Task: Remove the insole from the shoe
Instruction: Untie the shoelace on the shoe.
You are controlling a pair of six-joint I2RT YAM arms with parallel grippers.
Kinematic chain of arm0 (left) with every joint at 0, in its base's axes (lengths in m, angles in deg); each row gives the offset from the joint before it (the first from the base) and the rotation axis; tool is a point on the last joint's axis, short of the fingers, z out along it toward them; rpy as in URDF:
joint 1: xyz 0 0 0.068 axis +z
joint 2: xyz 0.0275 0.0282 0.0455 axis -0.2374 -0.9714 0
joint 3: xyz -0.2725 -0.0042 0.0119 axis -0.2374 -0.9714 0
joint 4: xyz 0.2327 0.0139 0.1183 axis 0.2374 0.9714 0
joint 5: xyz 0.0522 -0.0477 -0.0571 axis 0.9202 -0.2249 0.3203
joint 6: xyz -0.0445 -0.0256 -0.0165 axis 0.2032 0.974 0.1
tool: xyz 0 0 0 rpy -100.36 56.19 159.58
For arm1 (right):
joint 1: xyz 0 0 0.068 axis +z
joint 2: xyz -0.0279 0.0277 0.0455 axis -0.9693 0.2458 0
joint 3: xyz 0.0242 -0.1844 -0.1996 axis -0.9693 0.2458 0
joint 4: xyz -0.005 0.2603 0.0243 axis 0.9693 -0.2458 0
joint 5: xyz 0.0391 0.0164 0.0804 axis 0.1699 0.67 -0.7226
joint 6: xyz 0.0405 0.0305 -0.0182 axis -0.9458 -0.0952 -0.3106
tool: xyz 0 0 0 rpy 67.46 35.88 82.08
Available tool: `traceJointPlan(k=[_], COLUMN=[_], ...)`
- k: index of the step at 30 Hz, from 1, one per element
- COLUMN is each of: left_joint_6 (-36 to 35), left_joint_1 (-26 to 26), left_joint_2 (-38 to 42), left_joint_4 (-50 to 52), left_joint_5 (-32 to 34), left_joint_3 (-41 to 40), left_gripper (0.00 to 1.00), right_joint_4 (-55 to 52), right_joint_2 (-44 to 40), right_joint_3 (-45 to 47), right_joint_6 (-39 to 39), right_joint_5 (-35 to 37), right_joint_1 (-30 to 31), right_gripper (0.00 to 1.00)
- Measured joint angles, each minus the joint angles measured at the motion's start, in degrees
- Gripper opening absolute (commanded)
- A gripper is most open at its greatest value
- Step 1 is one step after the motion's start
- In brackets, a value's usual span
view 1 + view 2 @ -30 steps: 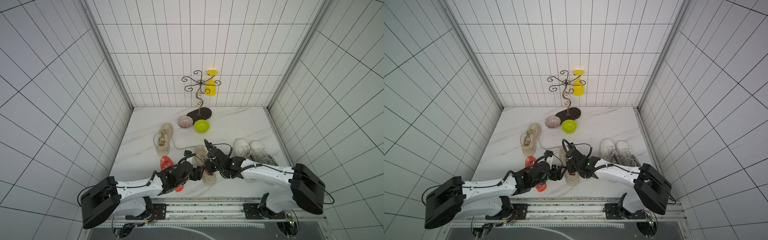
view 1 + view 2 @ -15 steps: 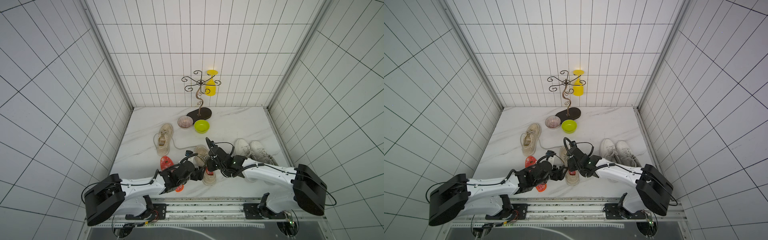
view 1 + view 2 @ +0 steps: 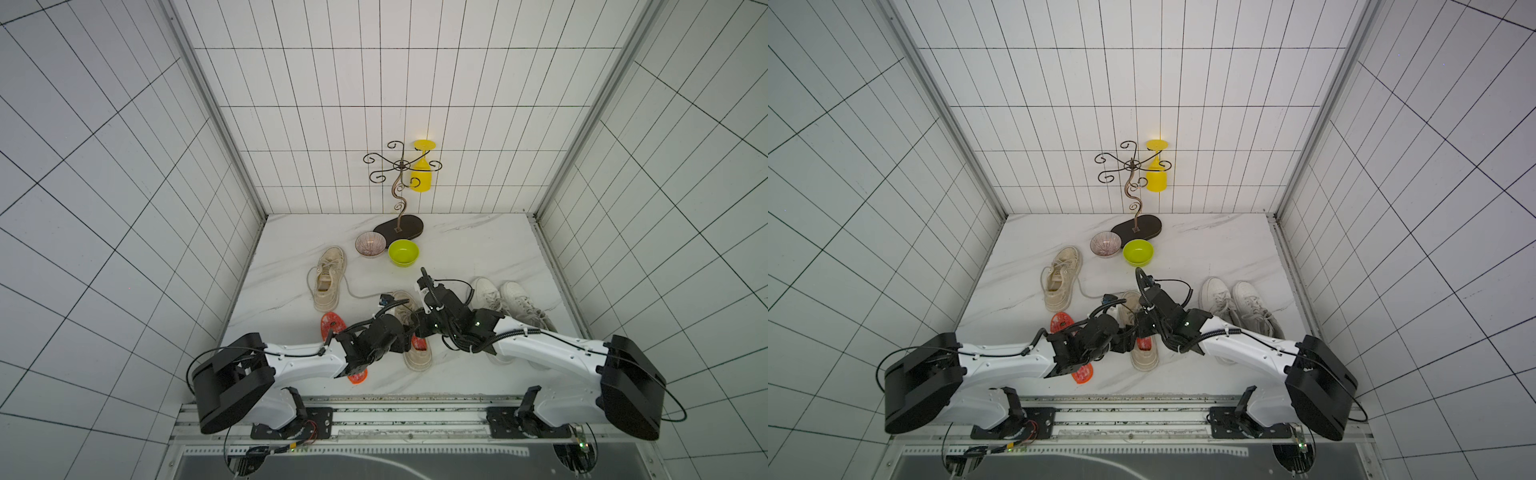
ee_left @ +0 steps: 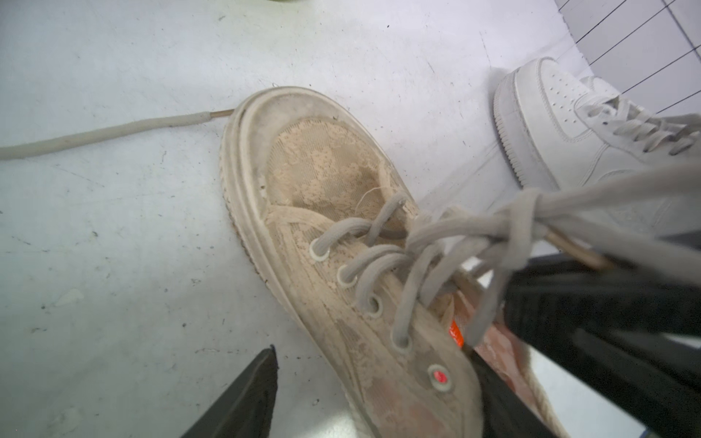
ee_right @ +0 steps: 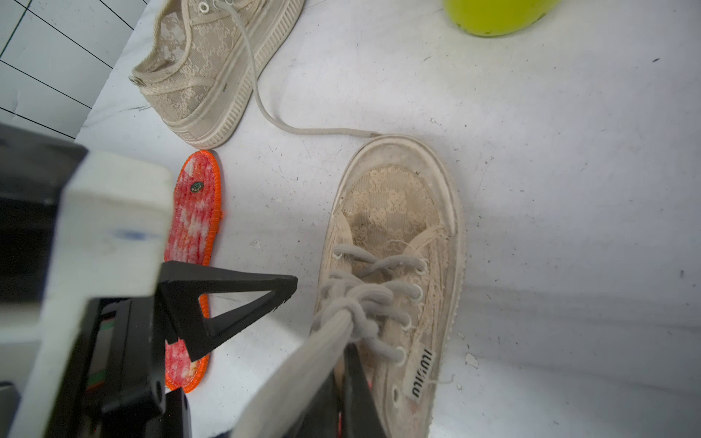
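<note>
The tan shoe [image 4: 322,182] sits near the robot in the middle of the worktop [image 3: 478,249], with its toe pointing away. The orange insole [image 3: 1144,344] is inside the shoe, and only a bit of it shows at the heel opening. The right end effector [image 5: 343,379] is pinched tight on the bunch of laces [image 5: 352,303] and pulls them taut. The left end effector [image 4: 373,356] is spread wide and grips nothing. One of its fingers is outside the shoe's side wall and the other is at the heel opening. A loose insole [image 5: 195,212] lies flat beside the shoe. Another tan shoe [image 3: 328,278] lies farther back. Two white sneakers [image 3: 507,303] stand on the right.
</note>
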Motion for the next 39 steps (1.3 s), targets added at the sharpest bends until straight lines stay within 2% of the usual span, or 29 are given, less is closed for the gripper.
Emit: traceJointPlan(k=[5, 7, 9, 13, 19, 26, 39], left_joint_6=[0.17, 0.13, 0.07, -0.09, -0.28, -0.74, -0.94], left_joint_1=[0.76, 0.98, 1.07, 1.07, 1.07, 1.07, 1.07], left_joint_2=[0.02, 0.02, 0.02, 0.02, 0.02, 0.02, 0.02], left_joint_4=[-1.25, -1.77, -2.25, -2.86, -3.41, -3.45, -3.52], left_joint_5=[-0.70, -0.90, -1.16, -1.40, -2.10, -2.62, -3.02], left_joint_3=[-0.66, -0.87, -0.94, -0.96, -0.96, -0.96, -0.96], left_gripper=[0.48, 0.37, 0.30, 0.22, 0.11, 0.08, 0.06], right_joint_4=[-0.04, -0.02, 0.02, 0.00, -0.04, 0.57, 2.03], right_joint_2=[-1.07, -1.07, -1.14, -1.73, -4.15, -7.06, -4.02], right_joint_3=[1.14, 1.27, 1.44, 2.21, 3.10, 3.10, 3.08], right_joint_6=[-0.15, -0.20, -0.24, -0.17, 0.11, 1.09, 1.36], right_joint_5=[0.00, -0.02, -0.02, -0.02, -0.07, -0.85, -2.16], right_joint_1=[-1.01, -1.25, -1.31, -1.36, -1.36, -1.36, -1.36], right_gripper=[0.05, 0.08, 0.12, 0.17, 0.19, 0.19, 0.18])
